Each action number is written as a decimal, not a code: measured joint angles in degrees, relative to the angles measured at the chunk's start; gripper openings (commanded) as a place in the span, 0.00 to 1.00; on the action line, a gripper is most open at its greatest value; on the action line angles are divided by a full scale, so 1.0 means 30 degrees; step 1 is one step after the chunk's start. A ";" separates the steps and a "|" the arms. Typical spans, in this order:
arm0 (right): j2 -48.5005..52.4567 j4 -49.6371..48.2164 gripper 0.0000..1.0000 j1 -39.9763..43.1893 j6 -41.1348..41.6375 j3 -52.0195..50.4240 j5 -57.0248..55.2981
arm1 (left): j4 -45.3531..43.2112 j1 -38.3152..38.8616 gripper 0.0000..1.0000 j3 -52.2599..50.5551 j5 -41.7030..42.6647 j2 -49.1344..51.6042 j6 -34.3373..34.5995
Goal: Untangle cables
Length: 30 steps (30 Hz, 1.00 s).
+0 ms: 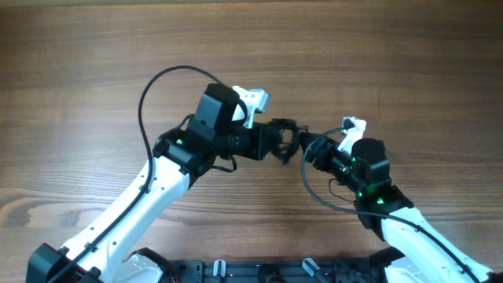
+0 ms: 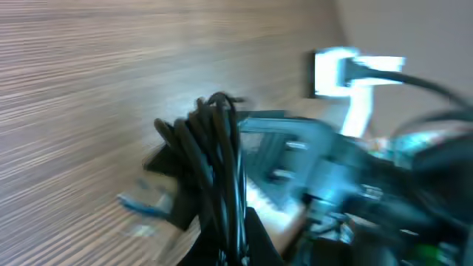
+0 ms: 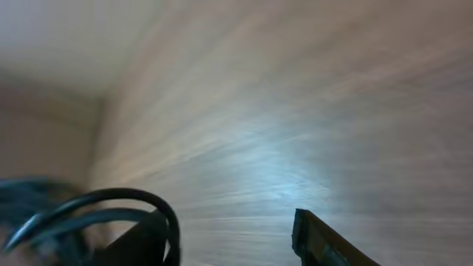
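Pinching the cables (image 1: 284,138) at its tip, the left gripper (image 1: 273,143) has its jaws pressed together on the dark bundle. Just beyond the bundle from the left gripper, the right gripper (image 1: 309,151) stands spread and empty, with one loop curving beside its finger (image 3: 140,240). The strands seem to lie crosswise between the claws, so the right one looks best placed to draw a strand away.
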State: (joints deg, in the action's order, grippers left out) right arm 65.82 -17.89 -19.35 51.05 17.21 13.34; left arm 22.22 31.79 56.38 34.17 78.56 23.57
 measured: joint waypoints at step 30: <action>0.0240 -0.2353 0.50 0.3898 -0.1472 0.0022 1.4120 | 0.0000 -0.2157 0.04 -0.0058 -0.0495 0.0379 -0.0051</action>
State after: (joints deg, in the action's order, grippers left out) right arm 66.54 -24.95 -7.66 46.63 17.28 55.70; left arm 22.22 25.32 56.21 32.69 79.70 23.42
